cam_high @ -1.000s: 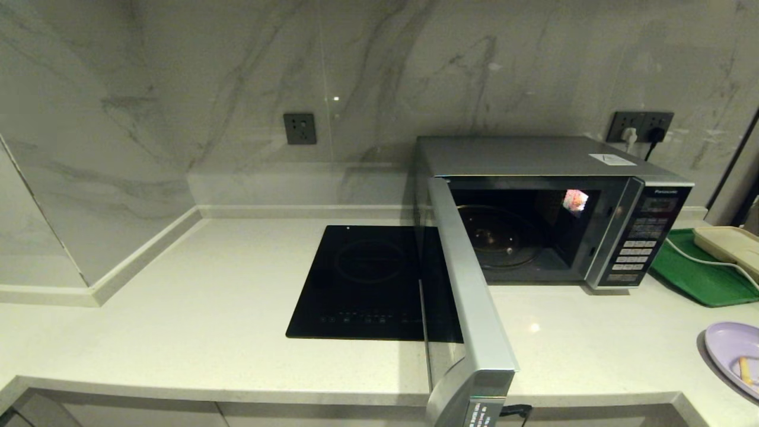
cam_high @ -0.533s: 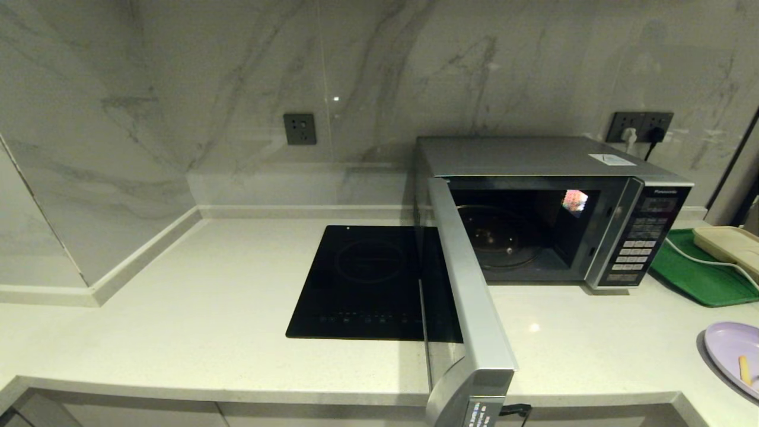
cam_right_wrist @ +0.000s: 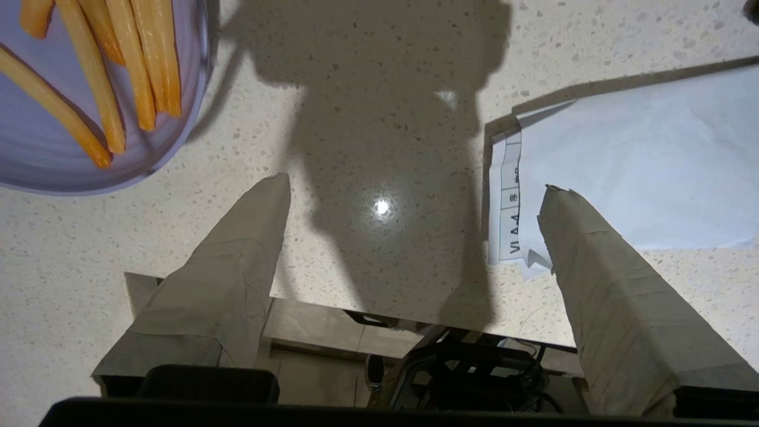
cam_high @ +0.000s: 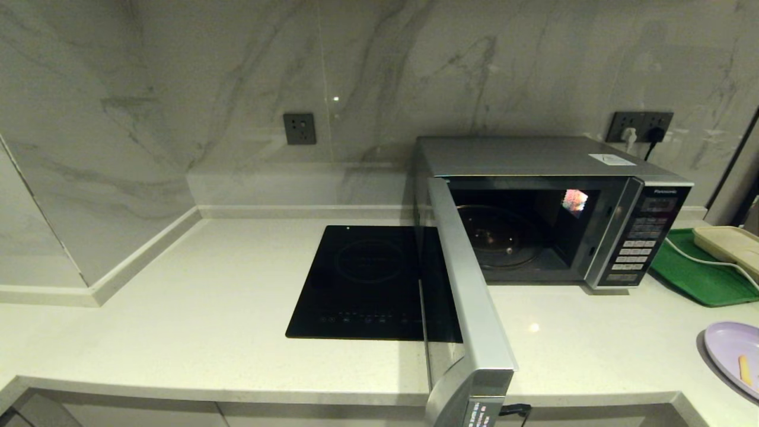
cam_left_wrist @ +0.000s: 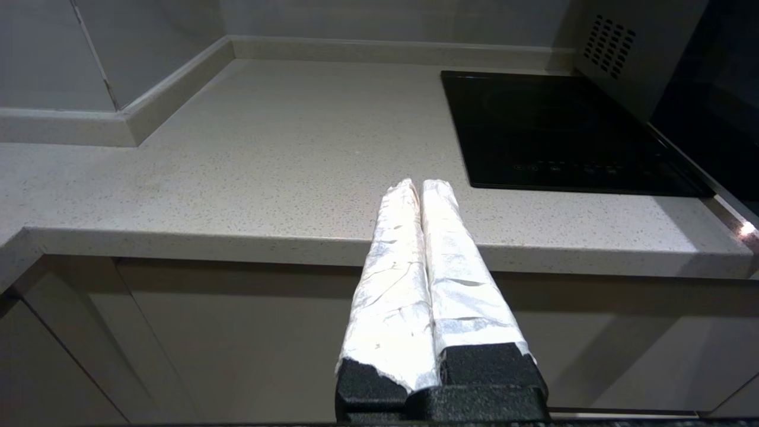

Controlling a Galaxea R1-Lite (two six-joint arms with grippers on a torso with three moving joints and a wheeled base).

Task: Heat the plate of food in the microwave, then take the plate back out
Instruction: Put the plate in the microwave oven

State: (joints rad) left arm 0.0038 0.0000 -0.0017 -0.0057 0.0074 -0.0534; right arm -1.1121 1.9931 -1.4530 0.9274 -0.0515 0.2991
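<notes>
The silver microwave [cam_high: 533, 157] stands at the back right of the counter with its door [cam_high: 468, 296] swung wide open toward me. Its cavity holds only the glass turntable [cam_high: 498, 234]. The lavender plate of food [cam_high: 732, 356] lies on the counter at the far right front, cut off by the frame edge. In the right wrist view the plate [cam_right_wrist: 35, 148] carries several orange fries [cam_right_wrist: 136, 59]. My right gripper [cam_right_wrist: 415, 184] hangs open above the counter's front edge beside the plate, holding nothing. My left gripper [cam_left_wrist: 418, 184] is shut and empty at the counter's front edge, left of the cooktop.
A black induction cooktop [cam_high: 367, 279] is set into the counter left of the open door. A green tray [cam_high: 694, 273] with a beige tray [cam_high: 729, 243] on it sits right of the microwave. A white paper sheet [cam_right_wrist: 640, 166] lies by my right gripper.
</notes>
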